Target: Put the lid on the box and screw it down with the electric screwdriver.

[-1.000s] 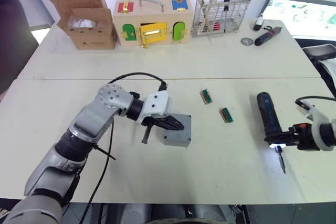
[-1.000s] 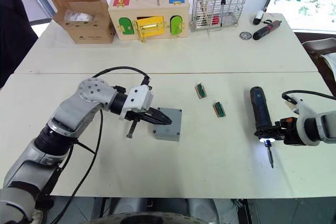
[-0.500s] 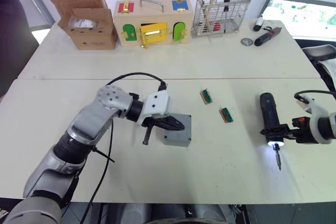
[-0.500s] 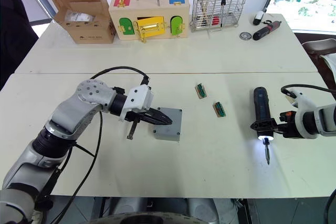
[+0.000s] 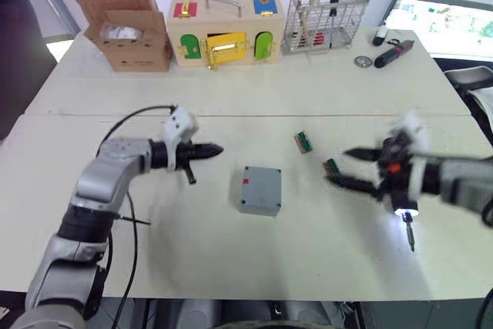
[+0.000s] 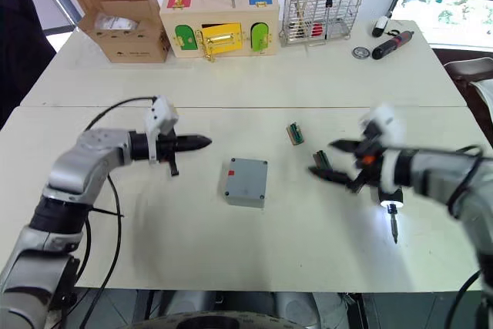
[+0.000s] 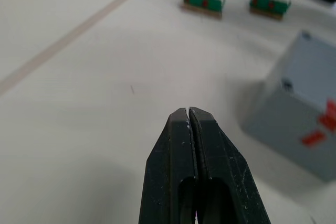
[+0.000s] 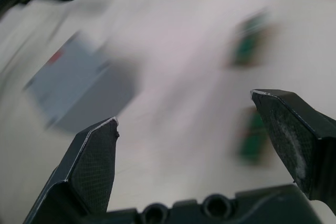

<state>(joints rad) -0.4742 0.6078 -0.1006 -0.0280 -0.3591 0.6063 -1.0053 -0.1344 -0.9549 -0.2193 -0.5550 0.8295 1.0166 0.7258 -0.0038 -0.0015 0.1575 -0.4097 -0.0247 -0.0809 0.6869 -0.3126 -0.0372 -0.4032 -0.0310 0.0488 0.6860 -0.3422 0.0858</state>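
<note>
While 2 small green parts (image 6: 295, 133) lie between the box (image 6: 246, 182) and your right gripper (image 6: 336, 161), its fingers spread wide above the table (image 6: 231, 252), your left gripper (image 6: 202, 142) hangs pinched shut left of the box, tips aimed past it. The box sits lid-up mid-table, clear of both. The screwdriver's (image 6: 390, 217) lit tip shows by your right wrist, bit pointing toward you; its body is hidden.

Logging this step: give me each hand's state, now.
Left hand: closed, holding nothing.
Right hand: open, holding nothing.
</note>
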